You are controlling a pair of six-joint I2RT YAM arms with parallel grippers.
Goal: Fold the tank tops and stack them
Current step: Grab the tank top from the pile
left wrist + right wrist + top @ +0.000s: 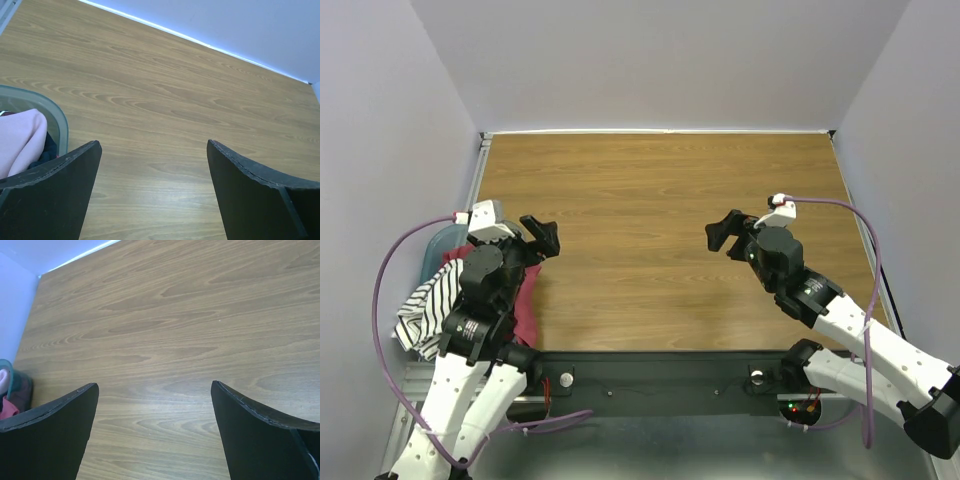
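Striped tank top (425, 305) lies by the left arm (480, 285); left gripper (542, 237) and right gripper (720, 232) spread wide.

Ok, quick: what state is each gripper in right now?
Left gripper: open, holding nothing.
Right gripper: open, holding nothing.

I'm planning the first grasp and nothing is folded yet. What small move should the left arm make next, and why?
Probably swing the left gripper over toward the translucent light-blue plastic tub and the white black-striped tank top at its near side. Its jaws are open and empty above the wooden table, and all the cloth lies at that side.
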